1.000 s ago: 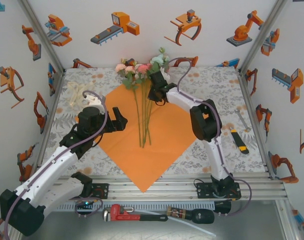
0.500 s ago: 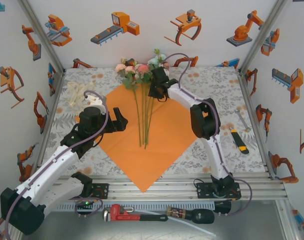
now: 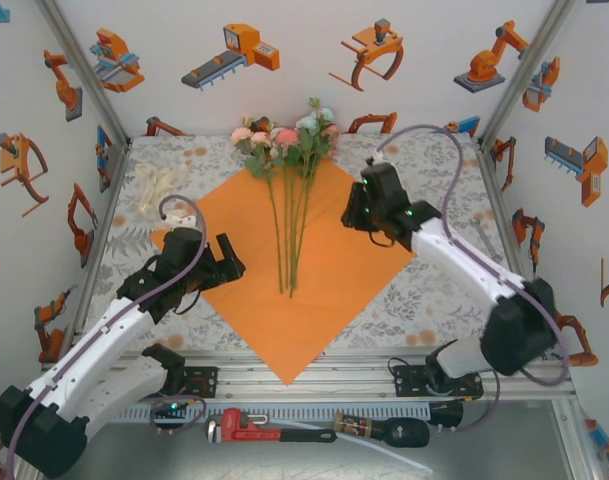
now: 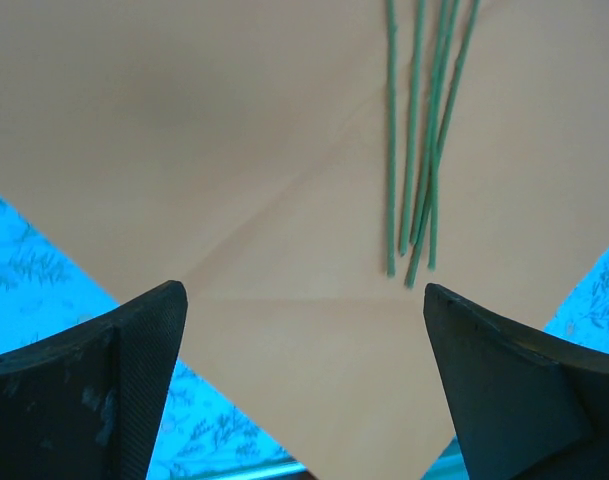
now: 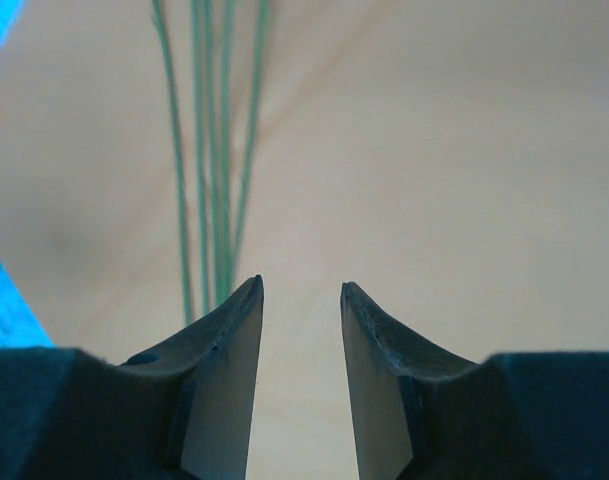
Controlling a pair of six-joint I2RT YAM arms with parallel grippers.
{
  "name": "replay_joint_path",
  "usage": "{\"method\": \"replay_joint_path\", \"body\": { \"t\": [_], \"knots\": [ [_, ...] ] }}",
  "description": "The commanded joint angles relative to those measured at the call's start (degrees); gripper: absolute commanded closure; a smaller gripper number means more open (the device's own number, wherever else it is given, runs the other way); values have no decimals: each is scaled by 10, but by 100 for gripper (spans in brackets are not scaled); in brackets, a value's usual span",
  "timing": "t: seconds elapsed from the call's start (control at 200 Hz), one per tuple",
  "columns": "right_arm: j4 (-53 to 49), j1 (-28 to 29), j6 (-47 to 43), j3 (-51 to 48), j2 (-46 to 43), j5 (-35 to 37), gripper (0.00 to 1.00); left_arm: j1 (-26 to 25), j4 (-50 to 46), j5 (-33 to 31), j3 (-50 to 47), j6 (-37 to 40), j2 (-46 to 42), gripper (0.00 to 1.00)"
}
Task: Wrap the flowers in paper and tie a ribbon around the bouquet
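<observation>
**Item 1.** Large bright orange rectangular paper sheet [image 3: 324, 290]: is lying flat on the grey floral-patterned table [image 3: 434, 170], turned so that its corners are pointing far, near, left and right. In the left wrist view the sheet [image 4: 234, 150] is showing a faint crease.

**Item 2.** Bunch of small pink, peach and pale blue roses with green leaves [image 3: 284, 140]: is lying on the sheet. The blooms are resting at the far corner, partly over the tablecloth. The long thin green stems are running down the middle of the paper towards the near edge, with their ends stopping about mid-sheet.

**Item 3.** Narrow cream-white gauzy ribbon [image 3: 156, 185]: is lying bunched on the tablecloth at the far left, apart from the paper.

**Item 4.** Left gripper [image 3: 229, 262]: is hanging over the left part of the sheet. In its own camera its pincer [image 4: 302, 295] is standing spread wide and gripping nothing, with the stem ends [image 4: 414, 150] lying ahead of it.

**Item 5.** Right gripper [image 3: 356, 215]: is hanging over the right part of the sheet, pointing at the stems. Its pincer [image 5: 301, 285] is standing parted by a narrow gap with bare paper [image 5: 434, 150] between the tips, and the stems [image 5: 209, 150] are lying beyond.

**Item 6.** Red pipe wrench [image 3: 269, 428]: is lying on the near ledge, in front of the arm bases.
</observation>
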Motion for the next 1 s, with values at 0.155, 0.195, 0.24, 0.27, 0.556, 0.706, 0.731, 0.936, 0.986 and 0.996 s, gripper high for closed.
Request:
{"method": "replay_joint_path", "body": {
  "t": [0.155,0.195,0.24,0.27,0.556,0.706,0.731,0.936,0.986,0.996],
  "knots": [
    [-4,42,26,-160,-81,-85,55,-15,-139,50,-85,-208,-38,30],
    [3,42,26,-163,-82,-80,54,-15,-120,54,-104,-231,-49,30],
    [8,42,24,-161,-76,-75,55,-15,-91,58,-123,-248,-59,30],
    [9,42,23,-157,-70,-74,55,-15,-74,59,-133,-257,-64,30],
    [-14,42,68,-171,-34,-10,55,-15,20,50,-162,-280,-14,32],
    [-7,42,76,-190,-50,-17,55,-15,47,68,-162,-272,18,38],
    [-8,42,75,-189,-51,-17,55,-15,54,73,-162,-273,22,39],
    [-12,42,28,-168,-57,-22,52,-16,67,118,-137,-267,30,41],
    [-11,41,17,-163,-60,-19,51,-16,73,124,-132,-266,31,41],
    [-11,42,15,-161,-60,-19,50,-16,75,125,-132,-265,31,41]
  ]
}}
